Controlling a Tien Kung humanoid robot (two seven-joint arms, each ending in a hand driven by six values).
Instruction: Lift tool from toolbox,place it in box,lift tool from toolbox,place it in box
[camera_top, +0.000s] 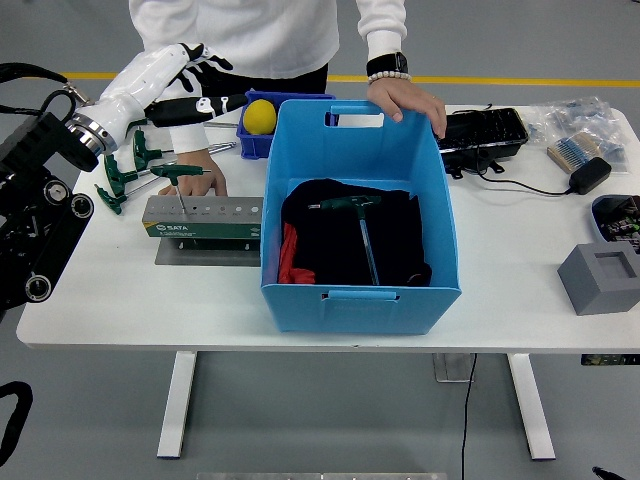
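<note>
A green T-handle tool lies on black cloth inside the blue box. My left hand hovers at the far left of the table, fingers spread and empty, above several green T-handle tools lying beside the green tool holder. One T-handle tool stands in that holder. A person at the far side rests one hand on the box's back rim and the other hand on the table behind the holder. My right arm is out of view.
A small blue bin with a yellow ball stands behind the box. A black tray, cable and charger lie at the right back. A grey foam block sits near the right edge.
</note>
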